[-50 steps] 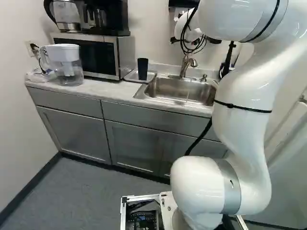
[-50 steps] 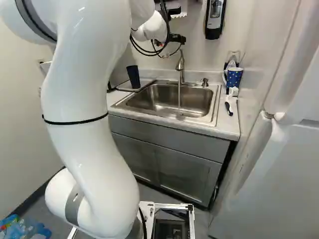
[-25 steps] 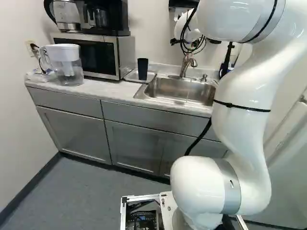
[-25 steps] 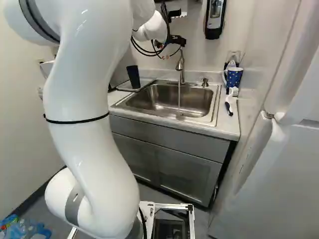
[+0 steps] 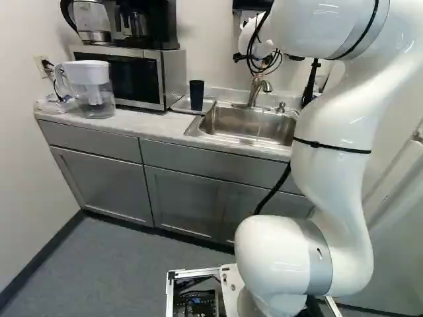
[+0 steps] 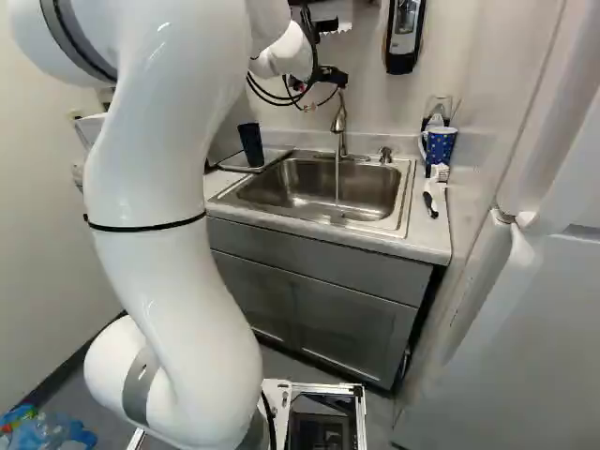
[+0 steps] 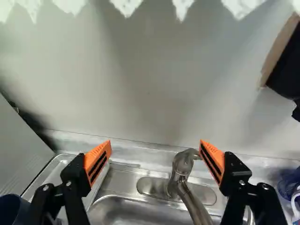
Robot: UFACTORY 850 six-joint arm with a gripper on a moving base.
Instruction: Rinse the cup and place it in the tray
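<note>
Gripper (image 7: 155, 143) stands wide and empty near the tap (image 7: 181, 169), your arm (image 6: 169, 187) having shifted only slightly, while the cup (image 5: 196, 96) stays on the tray (image 5: 209, 105), so you probably need the running water (image 6: 337, 183) shut off next.

A kitchen, by the look of it — grey cupboards (image 5: 102, 183) under a pale worktop (image 5: 155, 124), with a steel sink (image 6: 409, 192) and tap (image 6: 339, 120). A microwave (image 5: 122, 78) stands near the back edge, a kettle (image 5: 92, 20) on top — and a water jug (image 5: 98, 89) near the left corner.
</note>
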